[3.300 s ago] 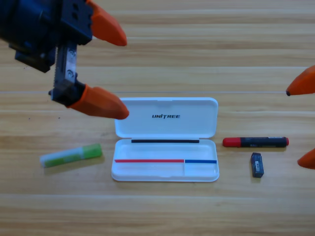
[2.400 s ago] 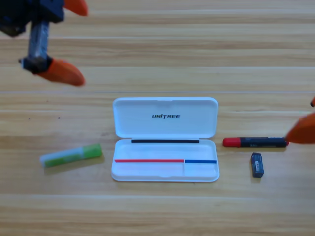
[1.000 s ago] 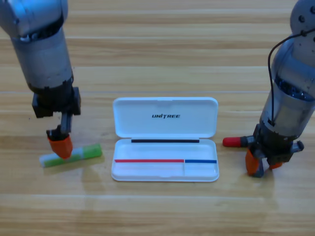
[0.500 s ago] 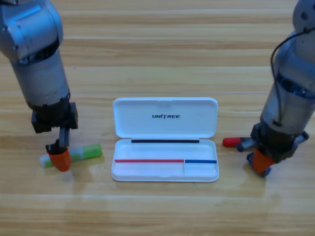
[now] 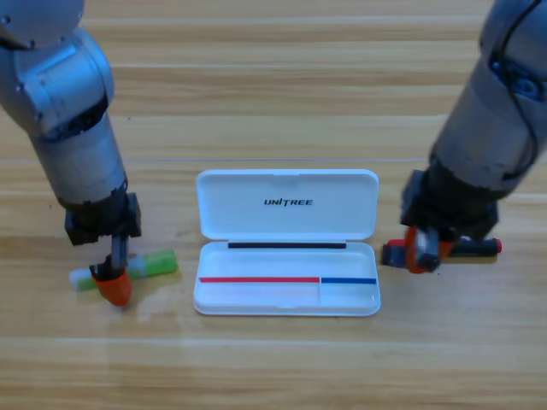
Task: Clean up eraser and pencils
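The right gripper (image 5: pixel 420 252) has shifted up-left from the eraser spot over the red-black pen (image 5: pixel 479 247), holding the eraser above the table. The left gripper (image 5: pixel 112 284) stays low over the green pen (image 5: pixel 149 263); its grip cannot be told.

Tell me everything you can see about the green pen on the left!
The green pencil is a short, chunky stick, looking like plastic, light green with a whitish left end. It lies flat on the wooden table, slightly tilted, left of the open white case. The left gripper points down at its whitish end, an orange jaw covering part of it; whether it grips is unclear.
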Robot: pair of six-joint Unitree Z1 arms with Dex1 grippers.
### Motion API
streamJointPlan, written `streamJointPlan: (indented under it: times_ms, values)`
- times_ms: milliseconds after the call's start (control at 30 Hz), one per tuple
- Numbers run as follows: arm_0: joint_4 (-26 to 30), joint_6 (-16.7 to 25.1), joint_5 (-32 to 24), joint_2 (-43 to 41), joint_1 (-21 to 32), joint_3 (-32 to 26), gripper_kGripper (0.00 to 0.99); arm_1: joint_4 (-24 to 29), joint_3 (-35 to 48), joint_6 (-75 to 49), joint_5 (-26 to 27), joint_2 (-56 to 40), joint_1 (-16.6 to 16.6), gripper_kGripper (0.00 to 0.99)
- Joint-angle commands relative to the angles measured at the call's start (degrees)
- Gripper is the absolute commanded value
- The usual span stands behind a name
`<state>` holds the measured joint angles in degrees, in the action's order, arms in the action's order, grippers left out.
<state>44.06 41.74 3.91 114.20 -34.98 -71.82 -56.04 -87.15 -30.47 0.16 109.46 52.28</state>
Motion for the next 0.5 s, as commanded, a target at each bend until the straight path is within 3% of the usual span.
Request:
streamJointPlan:
  times_ms: [33, 267, 400, 500]
  values:
    - [-3.2, 0.63, -0.48, 3.4, 1.67, 2.74, 0.988, -1.0, -3.82, -3.37, 0.46, 8.31, 2.13, 0.0]
    - [-5.22, 0.54, -0.48, 4.01, 1.84, 3.71, 0.969, -1.0, -8.74, -4.95, 0.37, 14.29, 1.95, 0.0]
    - [-6.01, 0.63, -0.48, 4.45, 2.11, 3.97, 0.85, -1.0, -10.06, -5.39, 0.37, 16.22, 1.78, 0.0]
    - [-6.45, 1.07, -0.48, 4.63, 2.11, 4.06, 0.698, -1.0, -10.32, -5.48, 0.37, 17.1, 1.69, 0.0]
